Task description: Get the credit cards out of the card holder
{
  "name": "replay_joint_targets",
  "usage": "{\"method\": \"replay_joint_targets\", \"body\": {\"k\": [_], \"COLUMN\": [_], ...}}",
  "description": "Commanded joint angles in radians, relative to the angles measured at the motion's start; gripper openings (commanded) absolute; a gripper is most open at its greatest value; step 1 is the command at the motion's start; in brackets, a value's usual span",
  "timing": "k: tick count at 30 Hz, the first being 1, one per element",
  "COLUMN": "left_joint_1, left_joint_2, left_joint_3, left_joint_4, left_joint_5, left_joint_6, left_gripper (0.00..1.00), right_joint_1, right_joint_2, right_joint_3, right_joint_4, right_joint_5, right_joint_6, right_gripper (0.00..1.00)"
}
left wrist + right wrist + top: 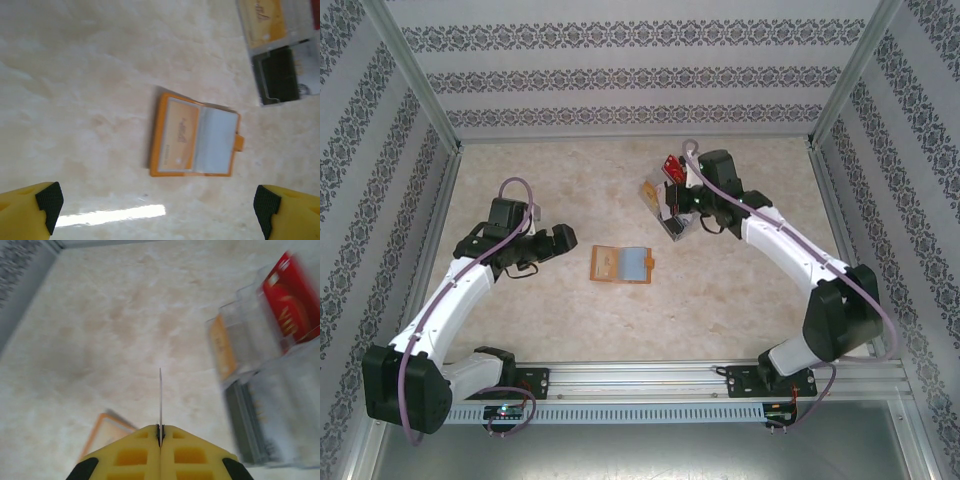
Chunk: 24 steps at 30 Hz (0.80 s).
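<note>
Card holder: one, tabletop centre. Clear tray: one, toward far edge. Cards: six. In tray: red card, orange card, dark grey card, white card. In holder: tan card. Also one edge-on card.

Right wrist view: the thin card pinched in the closed right gripper presents edge-on, so its face and colour cannot be told. The card holder is largely covered by the yellow fingers and cut by the lower edge. The clear tray and its red card are smeared by blur and cut at the right.

Left wrist view: the tray runs off the upper right corner. Print on the tan card in the holder's pocket is unreadable. The left gripper is cut off at the bottom corners.

From above, the right gripper covers part of the tray.
</note>
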Motion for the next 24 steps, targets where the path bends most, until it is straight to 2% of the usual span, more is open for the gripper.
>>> {"method": "replay_joint_targets", "body": {"k": [1, 7, 24], "left_joint_1": [0.014, 0.014, 0.015], "left_joint_2": [-0.019, -0.040, -0.041], "left_joint_3": [0.026, 0.017, 0.006], "left_joint_4": [-0.076, -0.075, -0.075], "left_joint_5": [-0.090, -0.103, -0.099], "left_joint_6": [0.080, 0.084, 0.082], "left_gripper": [1.00, 1.00, 1.00], "right_joint_1": [-0.007, -0.036, -0.066], "right_joint_2": [0.078, 0.215, 0.414], "right_joint_3": [0.092, 0.226, 0.379], "right_joint_4": [-0.167, -0.249, -0.337], "right_joint_5": [0.118, 0.130, 0.143], "right_joint_6": [-0.238, -0.362, -0.420], "right_gripper": [0.00, 0.00, 0.00]}}
